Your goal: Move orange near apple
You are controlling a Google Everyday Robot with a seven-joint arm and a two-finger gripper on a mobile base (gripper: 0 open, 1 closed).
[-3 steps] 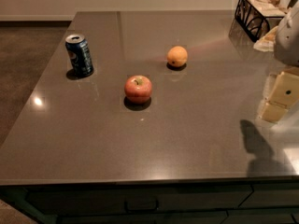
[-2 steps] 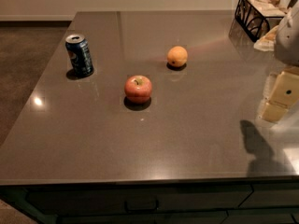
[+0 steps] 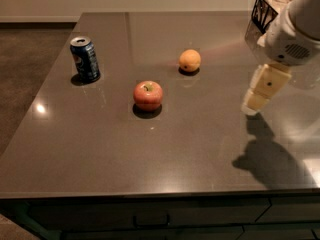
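White arm [image 3: 292, 26] (dotted grille [image 3: 298, 50]), seemingly cream end effector [image 3: 250, 107] at right

White arm [image 3: 294, 31] at upper right, pincer [image 3: 250, 106] hanging below, tilted down-left

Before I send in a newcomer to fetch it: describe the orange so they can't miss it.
On the dark countertop, two fruits sit apart near the middle, between the blue can at left and the pincer hovering at right. The orange is the farther one: smaller, plain yellow-orange, unlike the red, stemmed apple.
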